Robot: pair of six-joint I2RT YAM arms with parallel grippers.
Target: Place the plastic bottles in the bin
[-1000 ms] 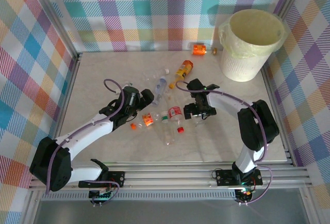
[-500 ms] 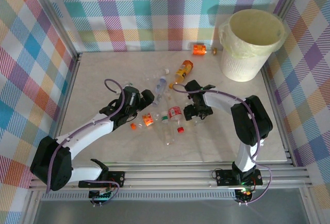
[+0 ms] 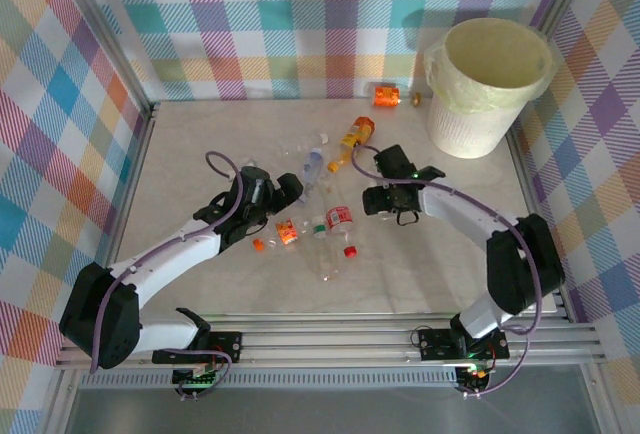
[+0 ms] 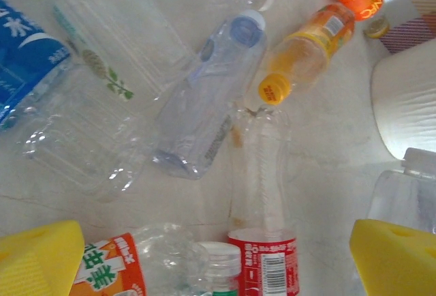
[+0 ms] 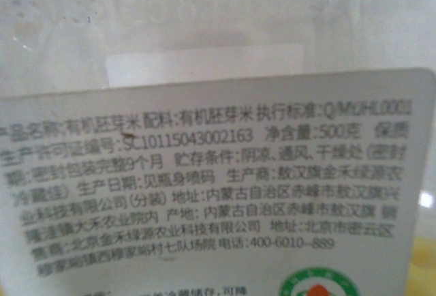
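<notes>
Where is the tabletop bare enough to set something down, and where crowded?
Bare: the far-left corner of the pale marble tabletop; the near-right patch inside the bend of the right arm. Crowded: the centre, strewn with crushed plastic bottles.

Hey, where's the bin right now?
In the top view, the bin stands at the far right corner of the table, with a small orange bottle lying just to its left.

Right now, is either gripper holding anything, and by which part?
Left gripper: nothing, open. Right gripper: apparently a clear labelled bottle; grip point hidden.
</notes>
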